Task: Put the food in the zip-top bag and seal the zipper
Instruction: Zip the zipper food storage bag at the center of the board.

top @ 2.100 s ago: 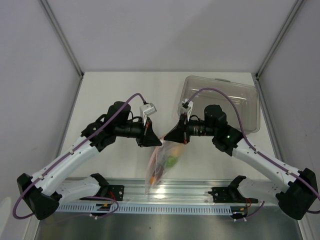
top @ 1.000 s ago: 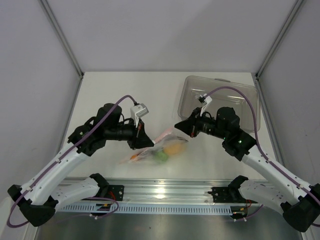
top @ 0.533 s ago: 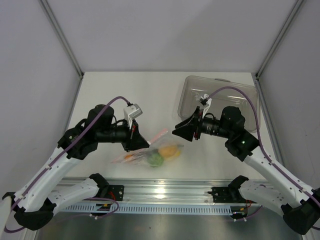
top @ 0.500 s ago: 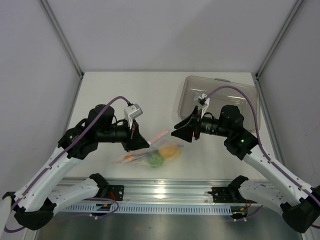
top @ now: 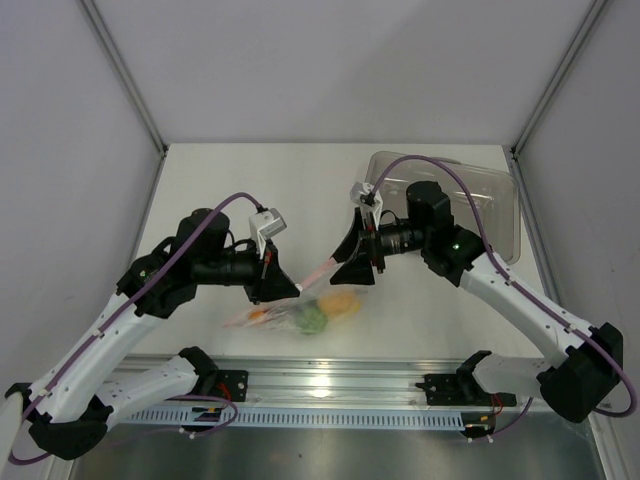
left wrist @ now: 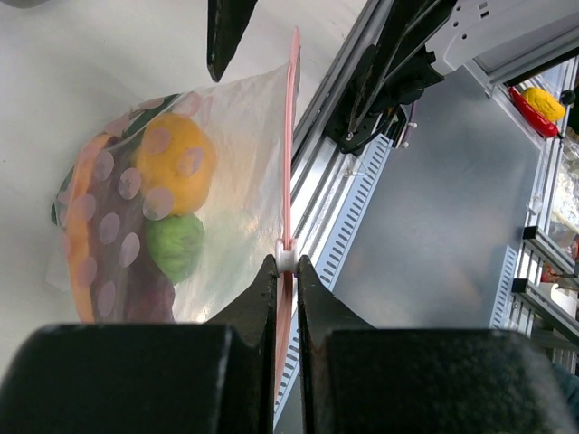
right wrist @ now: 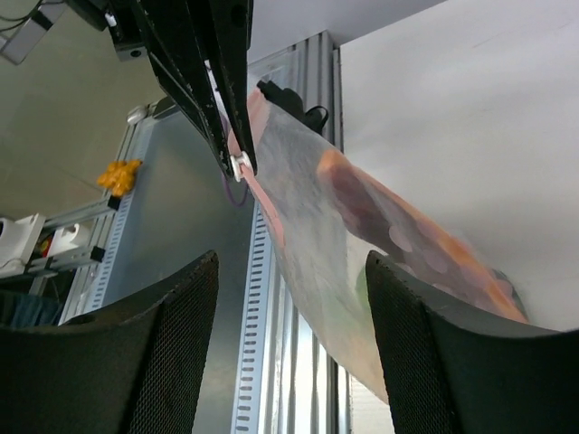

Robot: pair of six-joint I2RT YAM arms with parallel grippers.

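Firmly, left gripper (left wrist: pixel 286 268) pinches the zipper (left wrist: pixel 291 136) edge; right gripper (right wrist: pixel 289 264) gapes beside it

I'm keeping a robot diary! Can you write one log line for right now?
left gripper: shut on zipper | right gripper: open, holding nothing | food: inside bag | seal: cannot tell

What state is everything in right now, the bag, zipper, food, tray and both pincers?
zip-top bag, hanging from the left pincer, mouth edge lifted.
zipper, pinched at its white slider; whether fully sealed, cannot tell.
food, inside the bag.
tray, on the table, untouched.
left pincer, shut on the zipper.
right pincer, open, holding nothing.
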